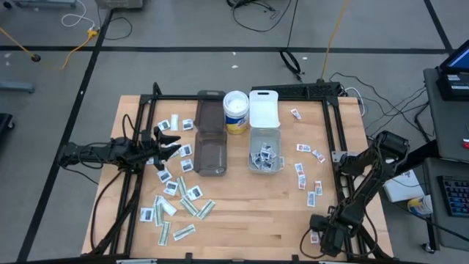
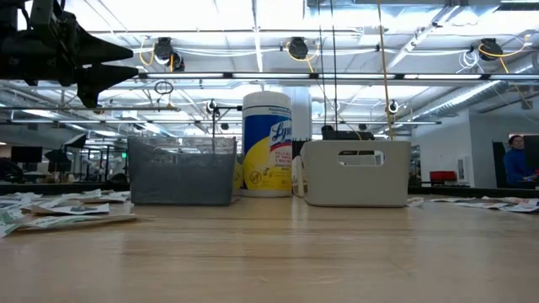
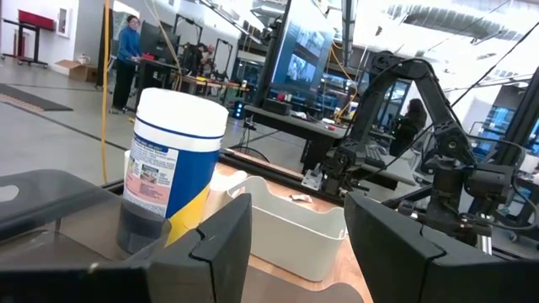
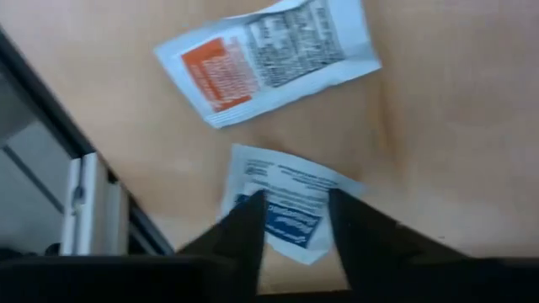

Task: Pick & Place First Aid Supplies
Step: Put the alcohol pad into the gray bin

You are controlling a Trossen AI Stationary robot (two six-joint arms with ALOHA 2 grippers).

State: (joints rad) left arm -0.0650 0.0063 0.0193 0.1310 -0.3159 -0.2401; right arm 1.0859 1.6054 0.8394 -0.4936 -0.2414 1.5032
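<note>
Small flat packets lie scattered on the wooden table, many at the left (image 1: 176, 198) and several at the right (image 1: 308, 180). Some lie in the clear bin (image 1: 265, 158). My right gripper (image 4: 296, 206) points steeply down at the near right corner (image 1: 319, 236), its fingers apart over a white packet with blue print (image 4: 290, 189). This packet lies flat on the table. A white packet with an orange patch (image 4: 269, 59) lies just beyond it. My left gripper (image 1: 172, 143) hovers open above the left packets, touching nothing. My right gripper comes at the blue-print packet from above, one fingertip (image 4: 253, 210) over each side of the printed middle (image 4: 293, 225). The packet lies flat on the wood. Whether the fingertips touch it I cannot tell.
A smoky bin (image 1: 211, 155) stands beside the clear bin at mid-table, with its lid (image 1: 211, 108) behind it. A wipes canister (image 1: 236, 111) and a white lid (image 1: 264, 108) stand beyond them. A dark frame rail (image 4: 84, 210) runs close by my right gripper. Bare wood lies in the near middle.
</note>
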